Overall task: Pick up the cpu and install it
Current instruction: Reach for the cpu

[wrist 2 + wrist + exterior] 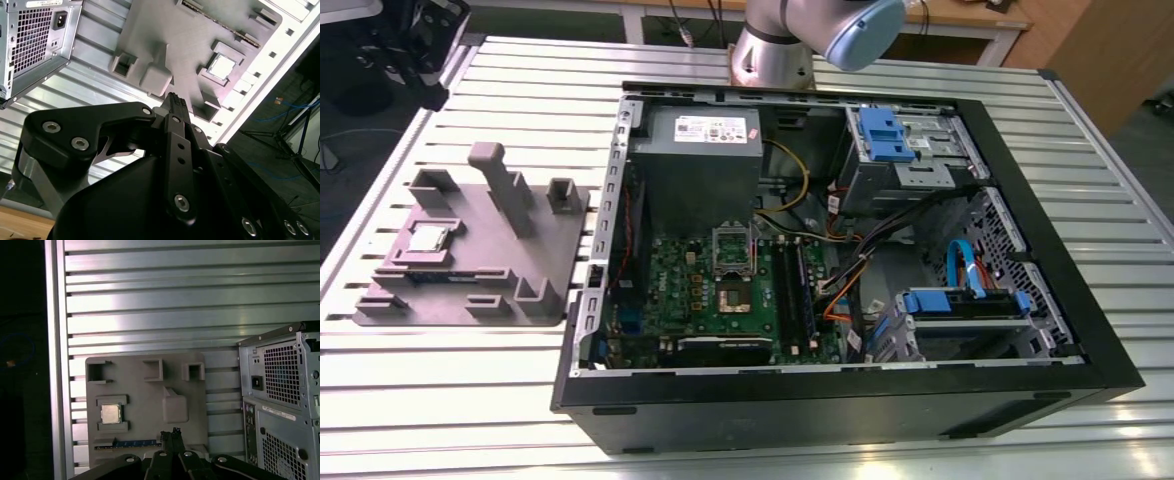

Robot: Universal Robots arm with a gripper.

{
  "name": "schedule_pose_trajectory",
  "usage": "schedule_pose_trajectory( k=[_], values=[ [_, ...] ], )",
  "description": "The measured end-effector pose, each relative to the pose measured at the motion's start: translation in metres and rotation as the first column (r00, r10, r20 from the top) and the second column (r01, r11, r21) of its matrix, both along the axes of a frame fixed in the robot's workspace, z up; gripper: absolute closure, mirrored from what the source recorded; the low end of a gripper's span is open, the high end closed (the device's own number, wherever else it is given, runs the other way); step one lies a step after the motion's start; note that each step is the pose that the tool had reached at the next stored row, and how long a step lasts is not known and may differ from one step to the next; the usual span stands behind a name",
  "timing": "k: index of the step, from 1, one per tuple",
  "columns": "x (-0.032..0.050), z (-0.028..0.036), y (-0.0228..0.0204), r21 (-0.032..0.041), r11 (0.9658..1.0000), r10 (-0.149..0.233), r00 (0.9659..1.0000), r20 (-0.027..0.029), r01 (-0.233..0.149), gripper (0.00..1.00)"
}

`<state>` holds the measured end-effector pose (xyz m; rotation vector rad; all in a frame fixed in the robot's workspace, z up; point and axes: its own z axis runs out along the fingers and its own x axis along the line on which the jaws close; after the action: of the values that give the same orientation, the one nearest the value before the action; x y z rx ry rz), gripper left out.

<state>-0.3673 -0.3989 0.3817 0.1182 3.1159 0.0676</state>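
The cpu is a small silver square chip lying in a pocket of the grey holder block, on the slatted table at the exterior view's left. Both wrist views look down on it from well above: cpu, holder block. My gripper hangs high over the block with its black fingers together and nothing between them, clear of the chip. Inside the open computer case, the motherboard socket lies uncovered with its latch plate raised.
A blue-labelled strip rests in the block beside the chip. A tall post rises from the block. The grey power supply, cables and blue drive bays crowd the case. The arm's base stands behind the case.
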Motion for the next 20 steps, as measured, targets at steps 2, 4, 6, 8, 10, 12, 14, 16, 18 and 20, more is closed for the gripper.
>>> schedule_pose_trajectory(
  k=[2, 4, 6, 8, 10, 12, 14, 16, 18, 20],
  values=[
    [-0.0007, 0.0, 0.0, -0.0001, 1.0, 0.0, 1.0, -0.0001, 0.0, 0.9],
    [-0.0015, 0.0, 0.0, 0.0, 1.0, 0.0, 1.0, 0.0, 0.0, 0.9],
    [-0.0025, 0.0, 0.0, 0.0, 1.0, 0.0, 1.0, 0.0, 0.0, 0.9],
    [-0.0043, 0.0, 0.0, 0.0, 1.0, 0.0, 1.0, 0.0, 0.0, 0.9],
    [-0.0079, -0.0001, 0.0, 0.0001, 1.0, 0.0, 1.0, 0.0, 0.0, 0.9],
    [-0.0151, -0.0002, 0.0, 0.0, 1.0, 0.0, 1.0, 0.0, 0.0, 0.9],
    [-0.0231, -0.0005, 0.0, 0.0, 1.0, 0.0, 1.0, 0.0001, 0.0, 0.9],
    [-0.0319, -0.0009, 0.0, 0.0, 1.0, 0.0, 1.0, -0.0001, 0.0, 0.9],
    [-0.0401, -0.0013, 0.0, 0.0, 1.0, 0.0, 1.0, 0.0, 0.0, 0.9],
    [-0.046, -0.0016, 0.0, 0.0, 1.0, 0.0, 1.0, 0.0, 0.0, 0.9]
  ],
)
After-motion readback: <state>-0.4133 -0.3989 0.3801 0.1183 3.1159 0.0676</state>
